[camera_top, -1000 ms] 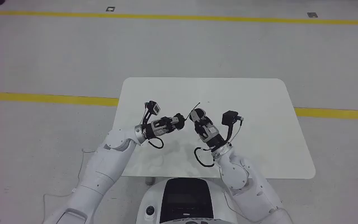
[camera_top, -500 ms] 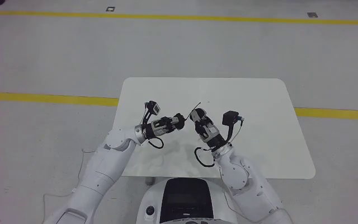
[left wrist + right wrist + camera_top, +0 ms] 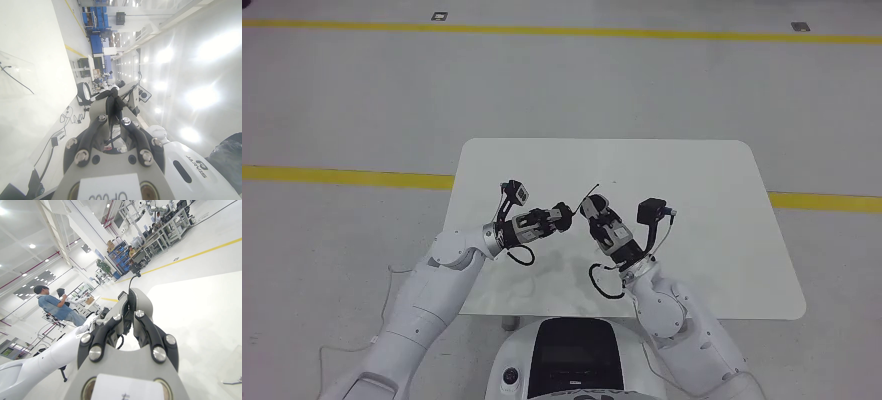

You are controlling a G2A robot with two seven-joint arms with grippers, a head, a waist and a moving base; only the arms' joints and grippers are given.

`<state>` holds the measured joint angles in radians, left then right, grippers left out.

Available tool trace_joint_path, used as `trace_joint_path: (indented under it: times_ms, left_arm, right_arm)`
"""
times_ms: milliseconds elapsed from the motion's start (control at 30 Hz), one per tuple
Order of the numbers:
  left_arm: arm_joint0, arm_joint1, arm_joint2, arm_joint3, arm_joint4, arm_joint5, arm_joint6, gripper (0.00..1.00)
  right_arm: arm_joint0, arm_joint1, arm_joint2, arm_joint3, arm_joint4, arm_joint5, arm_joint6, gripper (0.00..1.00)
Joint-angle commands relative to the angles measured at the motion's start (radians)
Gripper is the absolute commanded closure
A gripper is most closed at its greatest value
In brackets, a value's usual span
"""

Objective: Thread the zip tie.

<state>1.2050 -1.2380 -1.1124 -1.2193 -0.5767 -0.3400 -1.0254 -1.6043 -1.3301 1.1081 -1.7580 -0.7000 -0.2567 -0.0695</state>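
Note:
The black zip tie (image 3: pixel 587 194) is held in the air over the middle of the white table (image 3: pixel 692 170). My right gripper (image 3: pixel 588 207) is shut on it. In the right wrist view the zip tie (image 3: pixel 132 280) curves up out of the closed right gripper (image 3: pixel 129 294) and ends in its small head. My left gripper (image 3: pixel 562 214) sits close against the right one from the left and is shut on the tie's other end. In the left wrist view the left gripper (image 3: pixel 113 98) has its dark pads pressed together on a black piece.
A second black tie (image 3: pixel 18 80) lies on the table under a clear sheet, off to the side of the grippers. The table's far and right parts are bare. Benches, shelves and people stand in the room behind.

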Motion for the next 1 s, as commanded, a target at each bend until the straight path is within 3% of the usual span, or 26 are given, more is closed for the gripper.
trace_joint_path:
  times_ms: [0,967]
  left_arm:
    - [0.0,0.0,0.0,0.0,0.0,0.0,0.0,1.0]
    - [0.0,0.0,0.0,0.0,0.0,0.0,0.0,1.0]
  right_arm:
    - [0.0,0.0,0.0,-0.001,-0.001,-0.002,-0.002,1.0]
    - [-0.01,0.002,0.001,-0.015,-0.022,-0.01,-0.02,1.0]
